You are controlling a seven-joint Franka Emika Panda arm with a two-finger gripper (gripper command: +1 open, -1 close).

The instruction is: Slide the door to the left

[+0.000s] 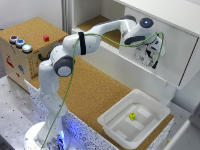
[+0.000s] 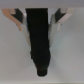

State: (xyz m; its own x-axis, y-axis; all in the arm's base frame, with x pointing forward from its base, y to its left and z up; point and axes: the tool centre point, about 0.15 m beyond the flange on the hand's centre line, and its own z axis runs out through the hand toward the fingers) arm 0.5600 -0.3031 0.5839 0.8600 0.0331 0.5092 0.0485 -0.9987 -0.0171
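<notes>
Gripper (image 1: 151, 54) pressed against the door (image 1: 172, 42) at the exterior view's right, above the bin (image 1: 133, 119); wrist view: fingers (image 2: 59, 17) flank the black handle (image 2: 39, 40), whether clamped cannot be told.

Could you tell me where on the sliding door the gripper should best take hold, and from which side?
Grip the slim black handle; the door is otherwise a flat white panel with nothing to pinch. Come at it from above, pointing steeply down, fingers on either side of the bar. The wrist view suggests the gripper is already lined up that way.
</notes>
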